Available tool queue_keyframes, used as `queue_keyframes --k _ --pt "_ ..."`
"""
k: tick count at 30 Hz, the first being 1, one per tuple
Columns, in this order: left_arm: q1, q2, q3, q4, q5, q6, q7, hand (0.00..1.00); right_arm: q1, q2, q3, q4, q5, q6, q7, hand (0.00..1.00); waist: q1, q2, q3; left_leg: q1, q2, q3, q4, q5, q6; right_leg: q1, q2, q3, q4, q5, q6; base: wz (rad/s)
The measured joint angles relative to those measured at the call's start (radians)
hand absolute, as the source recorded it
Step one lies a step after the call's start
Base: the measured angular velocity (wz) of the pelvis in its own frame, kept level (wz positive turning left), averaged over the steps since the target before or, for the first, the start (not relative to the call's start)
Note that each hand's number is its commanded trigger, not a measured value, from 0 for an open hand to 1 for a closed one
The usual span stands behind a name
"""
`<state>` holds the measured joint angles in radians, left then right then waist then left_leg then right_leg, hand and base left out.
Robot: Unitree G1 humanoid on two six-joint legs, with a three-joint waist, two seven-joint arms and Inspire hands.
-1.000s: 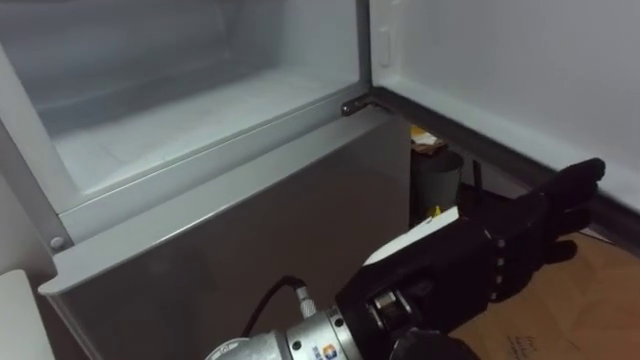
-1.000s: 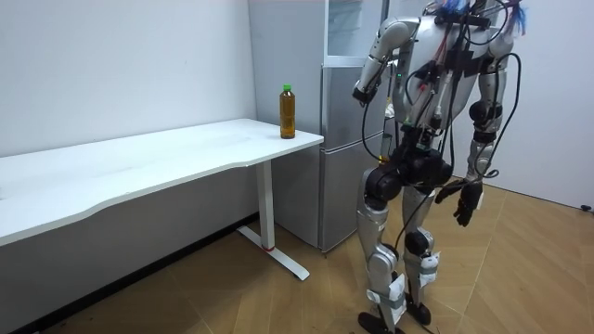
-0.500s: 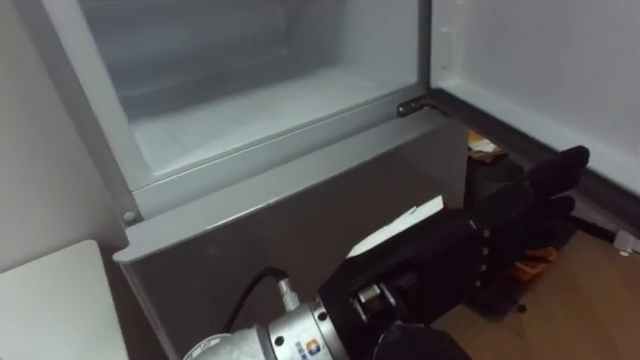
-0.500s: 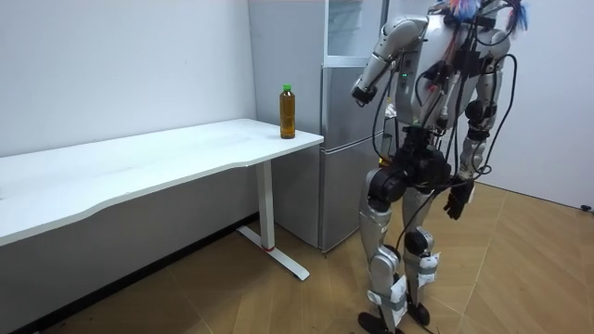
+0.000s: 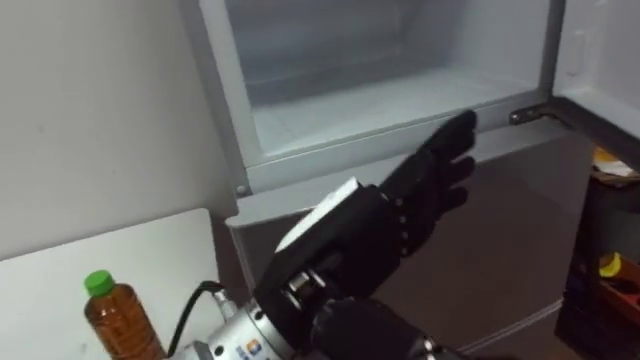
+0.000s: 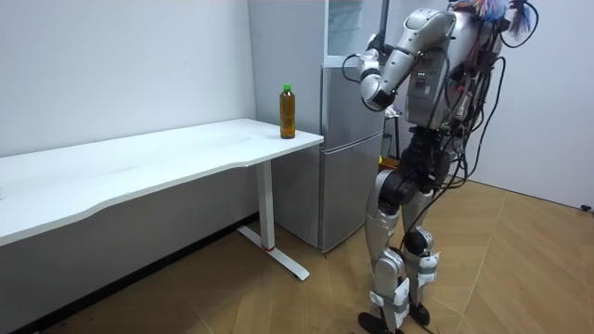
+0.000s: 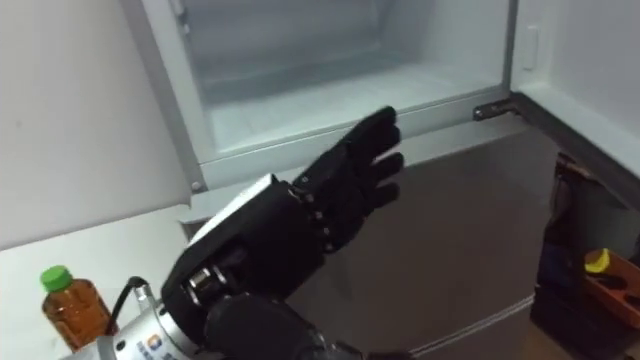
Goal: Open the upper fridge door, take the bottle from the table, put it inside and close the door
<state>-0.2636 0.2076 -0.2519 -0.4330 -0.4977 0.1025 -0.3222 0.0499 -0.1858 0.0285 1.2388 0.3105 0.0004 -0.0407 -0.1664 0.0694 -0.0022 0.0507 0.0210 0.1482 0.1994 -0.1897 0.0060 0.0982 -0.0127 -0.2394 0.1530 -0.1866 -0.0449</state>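
We're standing at the fridge (image 5: 500,240), and its upper compartment (image 5: 370,100) is wide open. The white table (image 5: 60,290) sits just beside it. Our left hand (image 5: 400,215) hovers in front of the opening, fingers straight, holding nothing. The bottle (image 5: 115,320) is upright on the table's corner near the fridge.

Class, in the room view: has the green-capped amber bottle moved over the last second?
No. The green-capped amber bottle stands at the same corner of the white table, beside the grey fridge.
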Motion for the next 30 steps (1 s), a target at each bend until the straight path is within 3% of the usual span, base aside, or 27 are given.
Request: queue_keyframes --k 4,11,18,23,28,30 --pt "0.012 -0.006 0.049 -0.015 0.023 -0.003 0.028 0.00 0.009 0.006 0.008 -0.002 0.004 -0.001 -0.003 0.00 0.043 -0.015 -0.0032 -0.008 -0.002 -0.015 0.005 0.000 0.000 0.013 -0.001 -0.015 -0.002 0.000 0.001 0.16" --pt "0.100 -0.011 0.179 -0.117 0.079 -0.038 0.040 0.00 0.015 0.025 0.006 -0.001 0.039 -0.022 0.001 0.00 0.072 -0.015 -0.0032 -0.009 -0.019 -0.045 0.005 0.005 0.008 0.030 -0.016 -0.054 -0.002 -0.013 0.012 0.18" --pt "0.166 -0.019 0.234 -0.119 0.099 -0.059 0.108 0.00 0.027 0.033 0.010 0.000 0.081 -0.022 0.000 0.00 0.108 -0.015 -0.0023 -0.008 -0.035 -0.072 0.007 0.007 0.012 0.046 -0.027 -0.075 -0.002 -0.021 0.023 0.16" --pt "0.189 -0.034 0.352 -0.119 0.098 -0.062 0.153 0.00 0.059 0.036 0.005 -0.021 0.082 -0.021 0.010 0.00 0.130 -0.017 -0.0013 -0.033 -0.051 -0.108 0.027 0.007 0.013 0.042 -0.033 -0.111 0.000 -0.030 0.028 0.23" --pt "0.223 -0.039 0.467 -0.123 0.088 -0.068 0.225 0.00 0.075 0.035 -0.013 -0.032 0.089 -0.023 0.011 0.00 0.166 -0.011 -0.0047 -0.020 -0.051 -0.111 0.025 0.007 0.013 0.061 -0.037 -0.124 -0.003 -0.034 0.029 0.07" --pt "0.231 -0.041 0.510 -0.123 0.097 -0.089 0.254 0.00 0.089 0.036 -0.021 -0.039 0.090 -0.025 0.012 0.00 0.176 -0.009 -0.0048 -0.015 -0.052 -0.111 0.024 0.007 0.013 0.065 -0.038 -0.129 -0.003 -0.035 0.029 0.06"
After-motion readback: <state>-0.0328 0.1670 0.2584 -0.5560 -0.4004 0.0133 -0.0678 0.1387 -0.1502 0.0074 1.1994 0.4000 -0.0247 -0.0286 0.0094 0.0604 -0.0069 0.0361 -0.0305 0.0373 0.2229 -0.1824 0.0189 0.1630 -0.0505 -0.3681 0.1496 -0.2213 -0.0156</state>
